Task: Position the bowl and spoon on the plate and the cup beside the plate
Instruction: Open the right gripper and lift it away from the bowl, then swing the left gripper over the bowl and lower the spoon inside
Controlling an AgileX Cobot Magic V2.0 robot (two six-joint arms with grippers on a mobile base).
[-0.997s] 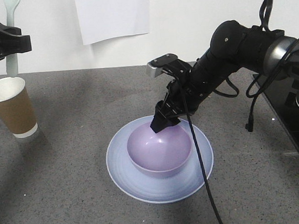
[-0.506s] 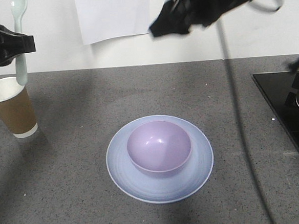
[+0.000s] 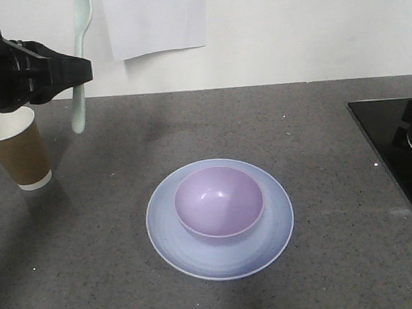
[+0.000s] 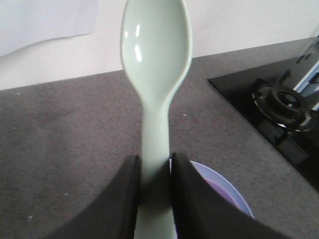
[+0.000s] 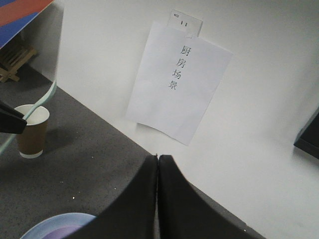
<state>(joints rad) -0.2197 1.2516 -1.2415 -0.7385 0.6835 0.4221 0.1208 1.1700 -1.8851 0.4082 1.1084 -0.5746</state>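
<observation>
My left gripper (image 4: 154, 172) clamps the pale mint plastic spoon (image 3: 79, 61) upright, up-left of the lavender round bowl (image 3: 219, 200); my right jaws are closed, empty.

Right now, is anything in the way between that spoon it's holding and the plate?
Nothing visible. The left tool holds the spoon up in the air, and only bare countertop lies between it and the plate with the bowl.

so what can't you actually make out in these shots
- Left wrist view: the spoon handle's lower end, hidden between the left tool's fingers; most of the plate behind them.
- Front view: right tool out of frame; cup rim partly behind the left arm.
- Right wrist view: plate and bowl cut by the bottom edge.
</observation>
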